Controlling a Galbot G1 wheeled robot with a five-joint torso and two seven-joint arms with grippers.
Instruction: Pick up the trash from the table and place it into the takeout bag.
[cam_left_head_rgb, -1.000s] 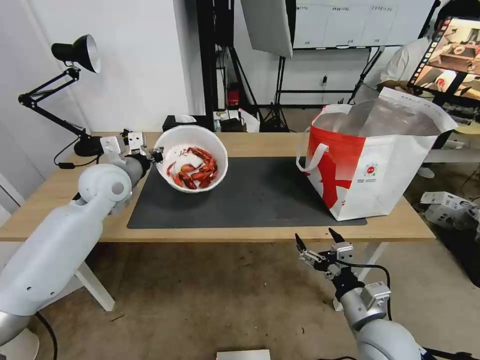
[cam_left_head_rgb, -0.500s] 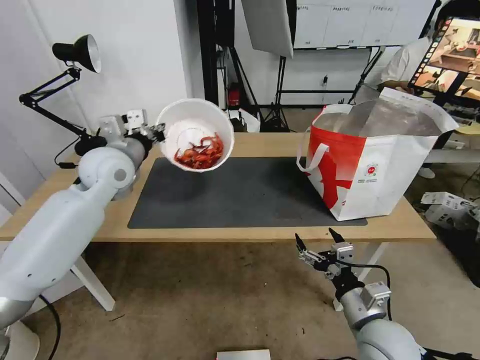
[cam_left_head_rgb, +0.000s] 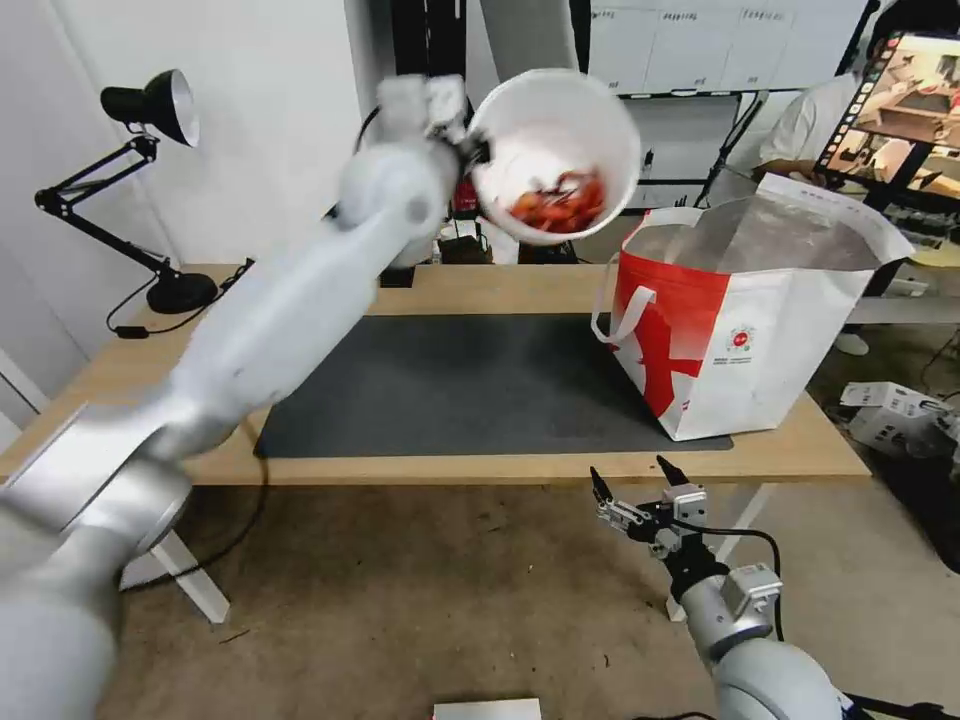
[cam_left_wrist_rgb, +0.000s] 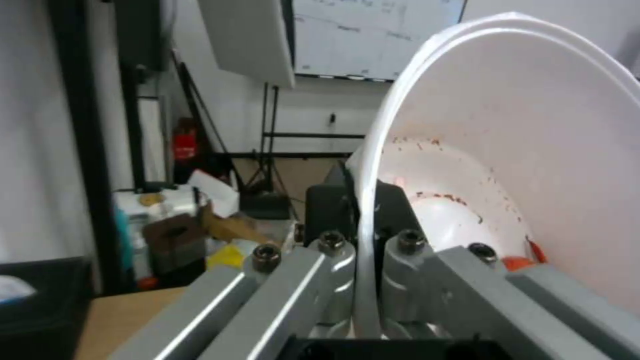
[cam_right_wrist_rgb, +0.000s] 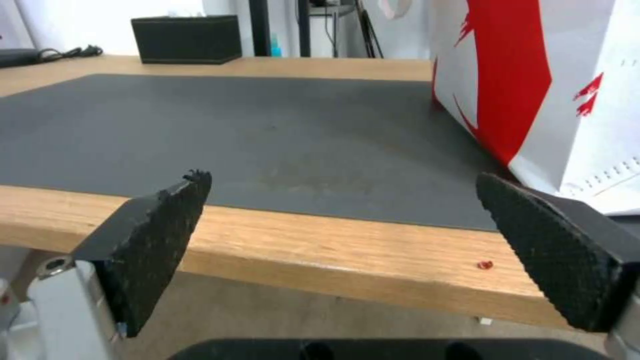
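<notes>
My left gripper (cam_left_head_rgb: 478, 150) is shut on the rim of the white round bowl (cam_left_head_rgb: 555, 150), which hangs high above the table's back edge, just left of the takeout bag (cam_left_head_rgb: 745, 320). The bowl tilts toward me, and the red shells (cam_left_head_rgb: 555, 205) lie heaped at its low side. In the left wrist view the thin rim of the bowl (cam_left_wrist_rgb: 533, 150) runs between the metal fingers (cam_left_wrist_rgb: 333, 255). The white and red bag stands open at the right end of the dark mat (cam_left_head_rgb: 480, 385), foil lining showing. My right gripper (cam_left_head_rgb: 632, 483) is held open just in front of the table's front edge.
A black desk lamp (cam_left_head_rgb: 150, 110) stands at the table's (cam_left_head_rgb: 130, 370) back left corner. A black tissue box (cam_right_wrist_rgb: 187, 32) sits at the back edge. A small red scrap (cam_right_wrist_rgb: 485, 264) lies on the wood near the front edge by the bag.
My left arm has swung the bowl up from over the mat's left end and carried it right, to a spot high beside the bag. The shells slid to the bowl's low side. The right arm stayed still.
</notes>
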